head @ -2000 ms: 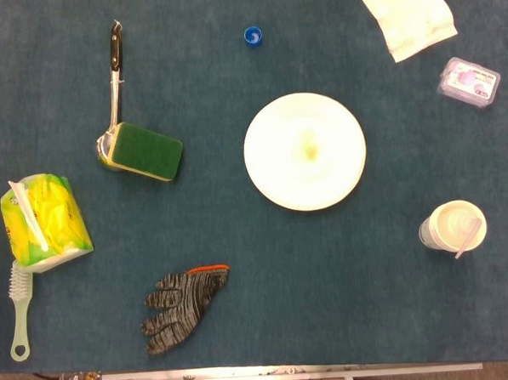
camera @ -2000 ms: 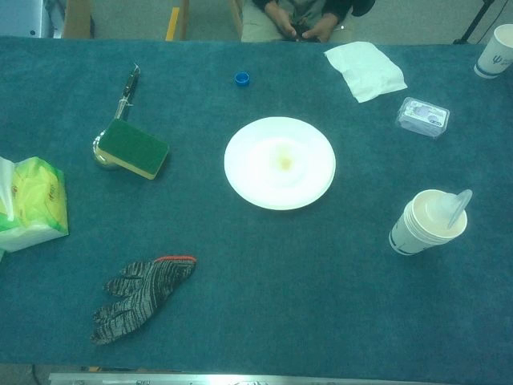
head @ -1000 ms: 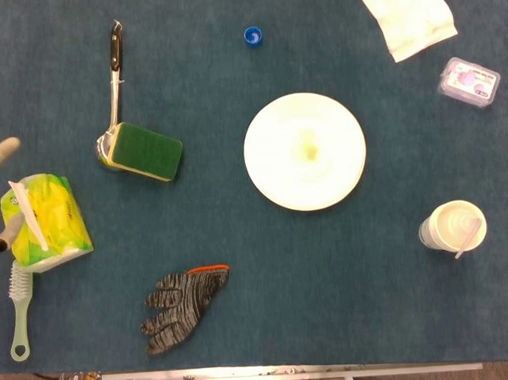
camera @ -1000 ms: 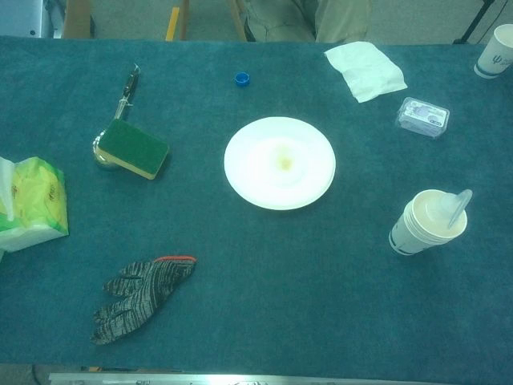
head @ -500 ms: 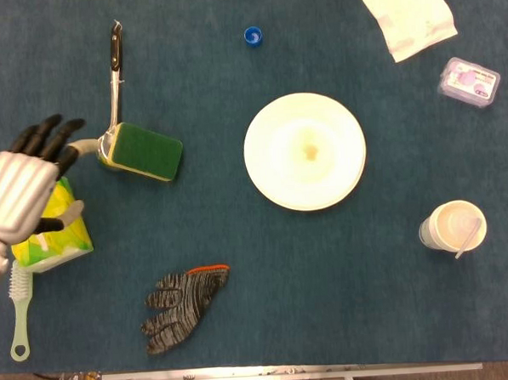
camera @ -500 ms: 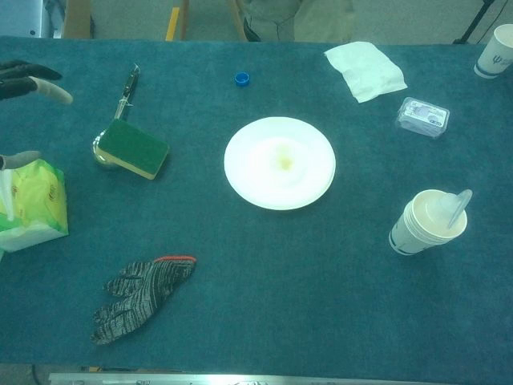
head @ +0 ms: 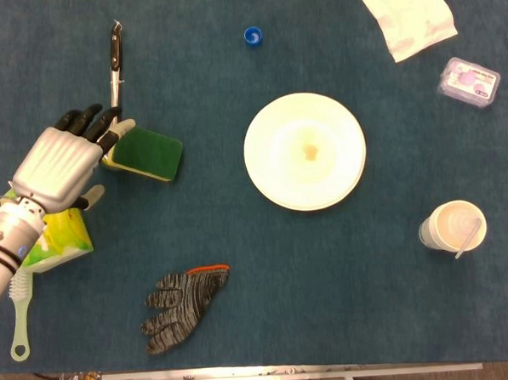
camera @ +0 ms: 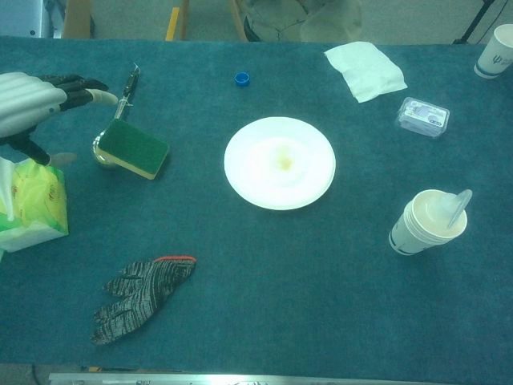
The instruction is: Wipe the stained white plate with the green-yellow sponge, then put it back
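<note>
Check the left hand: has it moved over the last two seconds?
Yes. The left hand has come in from the table's left edge, past the tissue pack, toward the sponge; its fingers are open.

My left robot hand point(camera: 32, 104) hovers, fingers spread, just left of the sponge point(camera: 133, 147); the stained plate point(camera: 279, 163) sits mid-desk point(camera: 264, 281).

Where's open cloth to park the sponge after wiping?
Bare cloth lies between the green-yellow sponge and the stained white plate, and below the plate. The left edge is crowded: left hand, yellow tissue pack, metal ladle.
</note>
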`<state>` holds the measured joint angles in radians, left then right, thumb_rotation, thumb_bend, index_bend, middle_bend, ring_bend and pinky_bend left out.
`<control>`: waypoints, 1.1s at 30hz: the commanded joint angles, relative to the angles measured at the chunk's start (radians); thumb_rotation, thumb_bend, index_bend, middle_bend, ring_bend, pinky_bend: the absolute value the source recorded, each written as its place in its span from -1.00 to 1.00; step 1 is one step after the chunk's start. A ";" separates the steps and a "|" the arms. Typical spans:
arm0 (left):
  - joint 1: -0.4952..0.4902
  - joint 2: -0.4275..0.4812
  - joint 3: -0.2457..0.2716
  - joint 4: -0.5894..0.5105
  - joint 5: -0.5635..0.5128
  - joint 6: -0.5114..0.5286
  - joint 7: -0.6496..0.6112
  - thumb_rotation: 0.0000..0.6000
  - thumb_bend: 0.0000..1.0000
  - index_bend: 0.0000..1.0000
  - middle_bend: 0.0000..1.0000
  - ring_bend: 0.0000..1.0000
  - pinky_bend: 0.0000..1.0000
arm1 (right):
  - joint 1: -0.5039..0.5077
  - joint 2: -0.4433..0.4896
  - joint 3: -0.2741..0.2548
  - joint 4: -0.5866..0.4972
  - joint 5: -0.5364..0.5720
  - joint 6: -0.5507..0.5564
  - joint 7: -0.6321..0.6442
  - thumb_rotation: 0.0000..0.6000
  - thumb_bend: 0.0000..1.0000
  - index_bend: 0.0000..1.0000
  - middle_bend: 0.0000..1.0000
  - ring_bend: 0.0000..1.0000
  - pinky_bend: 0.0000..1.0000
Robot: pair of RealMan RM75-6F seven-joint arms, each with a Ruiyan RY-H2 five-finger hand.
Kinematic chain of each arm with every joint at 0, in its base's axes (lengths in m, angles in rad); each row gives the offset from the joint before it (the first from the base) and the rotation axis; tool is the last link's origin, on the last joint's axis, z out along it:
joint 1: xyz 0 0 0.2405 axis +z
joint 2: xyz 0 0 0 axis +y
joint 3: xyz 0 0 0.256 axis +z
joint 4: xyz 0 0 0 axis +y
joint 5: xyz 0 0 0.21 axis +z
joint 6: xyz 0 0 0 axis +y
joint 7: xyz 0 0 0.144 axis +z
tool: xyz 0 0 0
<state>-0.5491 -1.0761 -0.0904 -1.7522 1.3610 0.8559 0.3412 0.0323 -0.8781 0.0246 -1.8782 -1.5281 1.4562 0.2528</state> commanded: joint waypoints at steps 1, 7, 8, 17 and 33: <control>-0.042 -0.034 -0.003 0.031 -0.066 -0.039 0.074 1.00 -0.44 -0.85 -0.96 -1.00 -0.80 | 0.002 -0.001 0.001 0.003 0.005 -0.004 -0.002 1.00 -0.69 -0.97 -0.78 -0.98 -0.46; -0.090 -0.073 0.007 0.062 -0.177 -0.081 0.160 1.00 -0.44 -0.86 -0.97 -1.00 -0.80 | 0.002 -0.003 0.004 0.012 0.017 -0.007 0.007 1.00 -0.69 -0.97 -0.78 -0.98 -0.46; -0.095 -0.078 0.008 0.065 -0.188 -0.084 0.167 1.00 -0.44 -0.86 -0.98 -1.00 -0.80 | 0.002 -0.003 0.004 0.014 0.018 -0.007 0.009 1.00 -0.69 -0.97 -0.78 -0.98 -0.46; -0.159 -0.135 0.030 0.079 -0.356 -0.078 0.286 1.00 -0.44 -0.87 -0.98 -1.00 -0.80 | 0.002 -0.007 0.004 0.035 0.026 -0.012 0.030 1.00 -0.69 -0.97 -0.78 -0.98 -0.46; -0.234 -0.201 0.055 0.090 -0.518 -0.035 0.329 1.00 -0.44 -0.66 -0.96 -1.00 -0.80 | -0.004 -0.008 0.005 0.061 0.035 -0.011 0.059 1.00 -0.69 -0.97 -0.78 -0.98 -0.46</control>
<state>-0.7804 -1.2741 -0.0379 -1.6650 0.8455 0.8184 0.6682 0.0289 -0.8862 0.0295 -1.8176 -1.4935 1.4446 0.3114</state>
